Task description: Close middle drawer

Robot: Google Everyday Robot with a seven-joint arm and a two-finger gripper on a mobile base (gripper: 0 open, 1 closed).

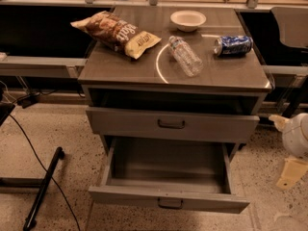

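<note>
- Grey wood-look middle drawer sits pulled way out, nearest the camera. The front panel's long axis runs left-right, with a small dark handle at centre.
- The end effector hangs at the right edge, apart from the drawer, so the drawer lies to its left. Its jaws are fully open and hold nothing.
- I reckon the push goes on that panel, back under the desk.
</note>
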